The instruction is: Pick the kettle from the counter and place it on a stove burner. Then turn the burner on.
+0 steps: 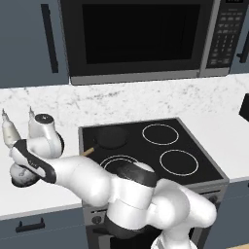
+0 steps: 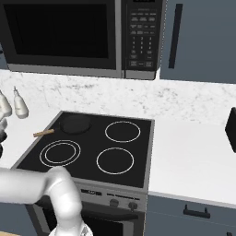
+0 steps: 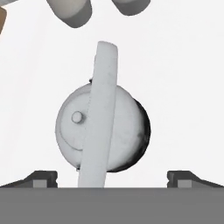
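The kettle (image 3: 103, 131) is seen directly below the gripper (image 3: 111, 178), centred between its spread, released fingertips (image 3: 41, 178), on the counter (image 3: 183, 87).

The kettle (image 3: 118, 131) has a mottled white-grey body, a pale grey handle and a dark base edge. The bench (image 1: 44, 189) is plain white, and the backsplash (image 2: 184, 99) has faint grey marbling. The stove (image 2: 92, 138) is black glass with thin white rings and a grey steel front with dark knobs. A black pan (image 1: 111, 137) has a tan handle. The cabinets (image 1: 24, 39) are slate blue with dark handles. The microwave (image 1: 141, 36) is black and grey.
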Robot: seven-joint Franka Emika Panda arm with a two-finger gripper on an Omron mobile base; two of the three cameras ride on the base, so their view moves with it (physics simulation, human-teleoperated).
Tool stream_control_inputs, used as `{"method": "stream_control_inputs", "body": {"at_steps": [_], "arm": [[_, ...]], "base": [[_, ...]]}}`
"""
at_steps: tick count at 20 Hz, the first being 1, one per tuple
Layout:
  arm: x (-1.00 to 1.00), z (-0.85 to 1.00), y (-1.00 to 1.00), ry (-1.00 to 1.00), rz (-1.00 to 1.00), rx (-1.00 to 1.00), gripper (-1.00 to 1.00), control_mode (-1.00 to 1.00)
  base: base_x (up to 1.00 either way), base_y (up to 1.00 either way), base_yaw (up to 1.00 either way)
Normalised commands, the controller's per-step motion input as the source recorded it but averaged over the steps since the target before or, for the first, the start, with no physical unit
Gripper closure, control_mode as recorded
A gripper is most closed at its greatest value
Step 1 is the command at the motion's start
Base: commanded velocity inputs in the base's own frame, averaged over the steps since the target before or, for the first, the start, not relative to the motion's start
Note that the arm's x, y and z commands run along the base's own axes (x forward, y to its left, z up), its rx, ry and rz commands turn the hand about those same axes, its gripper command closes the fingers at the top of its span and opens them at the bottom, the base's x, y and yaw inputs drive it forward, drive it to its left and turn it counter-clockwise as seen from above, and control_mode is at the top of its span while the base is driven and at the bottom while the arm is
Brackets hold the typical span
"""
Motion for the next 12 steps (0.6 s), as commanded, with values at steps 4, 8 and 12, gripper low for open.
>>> {"method": "stream_control_inputs", "body": {"at_steps": [4, 8, 12], "arm": [[0.28, -0.24, 0.15, 0.00, 0.00, 0.00, -1.00, -1.00], [0.34, -0.17, 0.28, 0.00, -0.01, 0.00, -1.00, -1.00], [0.21, -0.05, 0.24, 0.00, -0.01, 0.00, 1.00, -1.00]], "base": [[0.00, 0.00, 0.00], [0.00, 0.00, 0.00], [0.00, 0.00, 0.00]]}}
